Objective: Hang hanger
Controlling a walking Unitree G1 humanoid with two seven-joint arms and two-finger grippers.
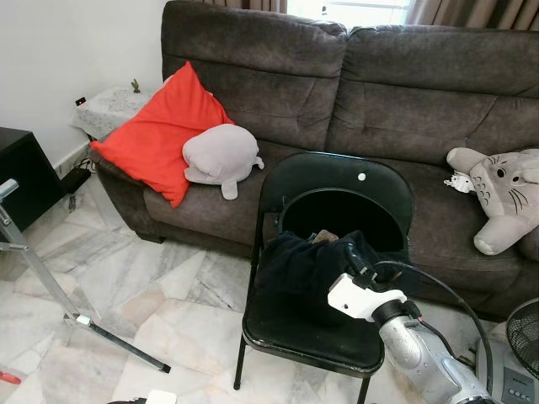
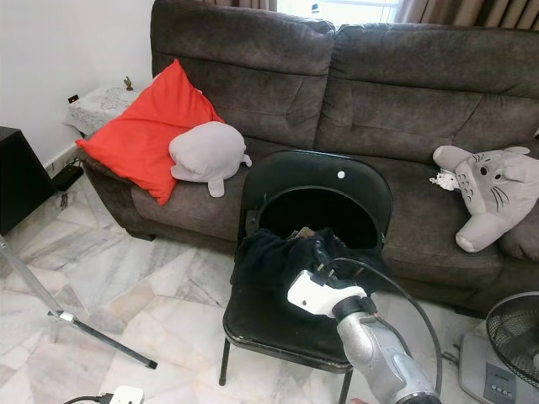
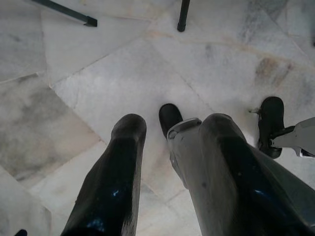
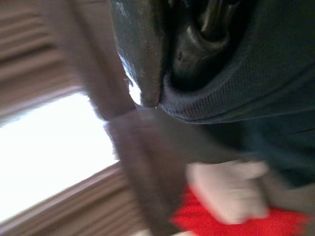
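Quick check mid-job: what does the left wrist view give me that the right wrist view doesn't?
Left wrist view: the left gripper, fingers apart, hanging over the marble floor, with a black chair foot and a metal stand leg nearby.

Right wrist view: blurred, very close on the dark garment, with red below it, apparently the red cushion, and a bright window behind. The right gripper is at that garment on the black folding chair.

Shared: nothing I can make out in both.

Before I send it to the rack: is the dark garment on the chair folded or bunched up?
Bunched up. The dark garment lies in a crumpled heap on the black chair, with the right gripper reaching into it.
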